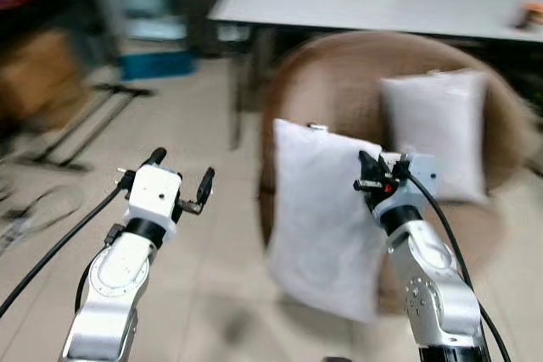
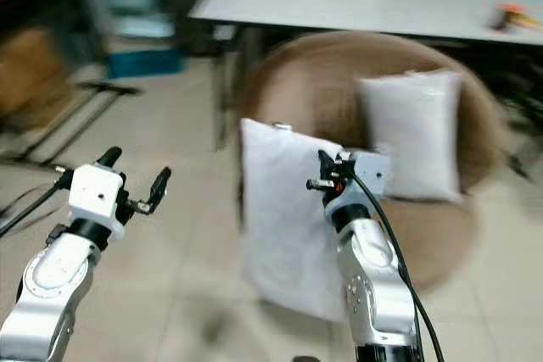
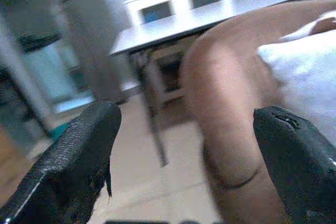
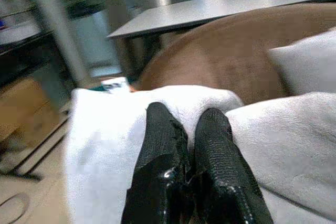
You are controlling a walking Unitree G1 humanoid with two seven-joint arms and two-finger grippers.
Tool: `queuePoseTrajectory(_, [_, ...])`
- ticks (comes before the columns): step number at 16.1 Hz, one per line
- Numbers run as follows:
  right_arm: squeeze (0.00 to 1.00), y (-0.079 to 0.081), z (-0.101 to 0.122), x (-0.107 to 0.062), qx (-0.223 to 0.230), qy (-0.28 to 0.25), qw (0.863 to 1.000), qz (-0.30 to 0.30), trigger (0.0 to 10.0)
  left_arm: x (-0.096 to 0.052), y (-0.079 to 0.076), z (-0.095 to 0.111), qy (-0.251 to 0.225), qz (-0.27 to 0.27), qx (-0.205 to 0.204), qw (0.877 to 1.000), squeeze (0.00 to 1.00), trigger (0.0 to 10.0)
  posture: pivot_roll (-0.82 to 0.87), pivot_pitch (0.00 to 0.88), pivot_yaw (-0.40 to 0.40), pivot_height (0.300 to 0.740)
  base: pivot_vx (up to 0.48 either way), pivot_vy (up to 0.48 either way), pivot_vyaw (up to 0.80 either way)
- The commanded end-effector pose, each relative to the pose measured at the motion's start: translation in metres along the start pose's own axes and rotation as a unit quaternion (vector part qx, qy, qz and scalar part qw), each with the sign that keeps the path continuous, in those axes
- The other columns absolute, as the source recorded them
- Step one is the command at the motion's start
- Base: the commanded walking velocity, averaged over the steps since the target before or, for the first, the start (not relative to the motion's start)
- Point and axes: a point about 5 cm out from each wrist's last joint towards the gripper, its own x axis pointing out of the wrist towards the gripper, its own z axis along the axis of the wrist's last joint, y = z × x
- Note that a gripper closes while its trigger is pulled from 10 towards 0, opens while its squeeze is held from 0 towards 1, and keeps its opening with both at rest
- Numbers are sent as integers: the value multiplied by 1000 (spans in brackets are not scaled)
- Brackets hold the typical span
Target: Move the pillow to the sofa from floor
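A white pillow (image 1: 318,218) hangs in the air in front of the round brown sofa (image 1: 339,91). My right gripper (image 1: 371,174) is shut on the pillow's upper right edge, and in the right wrist view its black fingers (image 4: 163,145) pinch a fold of the white cover (image 4: 105,145). My left gripper (image 1: 180,179) is raised to the left of the pillow, open and holding nothing. A second white pillow (image 1: 437,129) leans upright against the sofa's backrest.
A long white table (image 1: 382,2) stands right behind the sofa. A dark stand's legs (image 1: 93,116) and cables (image 1: 38,209) lie on the tiled floor at the left. A blue box (image 1: 157,64) sits farther back. Bare tiled floor lies between my arms.
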Motion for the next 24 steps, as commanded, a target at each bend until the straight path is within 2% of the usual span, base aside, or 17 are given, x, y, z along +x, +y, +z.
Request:
queuePoseTrajectory(1, [0,3,14,5,-5,-36,999,4,10000,2,-2,4,-8,-7,0,1000,0,10000,-21,0,1,740,368,0,-800])
queuePoseTrajectory(4, [0,8,12,7,-15,-31,999,25,10000,2,-2,4,-8,-13,-1,1000,0,10000,-19,0,-2,740,385,0,0])
queuePoseTrajectory(8, [0,5,12,9,-12,-33,999,12,10000,1,-3,2,-4,-29,-1,1000,0,10000,-16,0,-3,740,384,0,0])
queuePoseTrajectory(12, [0,-2,15,10,-13,-39,999,-15,10000,1,-5,1,-1,-49,0,999,0,10000,-20,0,3,740,377,0,-800])
queuePoseTrajectory(17, [0,-5,17,8,-18,-47,998,-23,10000,2,-8,1,0,-72,0,997,0,10000,-25,0,7,740,362,0,-800])
queuePoseTrajectory(21, [0,-6,19,3,-17,-54,998,-23,10000,-1,-13,-1,6,-96,0,995,0,10000,-25,0,5,740,312,0,-108])
queuePoseTrajectory(24, [0,-2,17,5,-6,-44,999,7,10000,-2,-19,-2,5,-123,2,992,0,10000,-28,0,7,740,0,0,0])
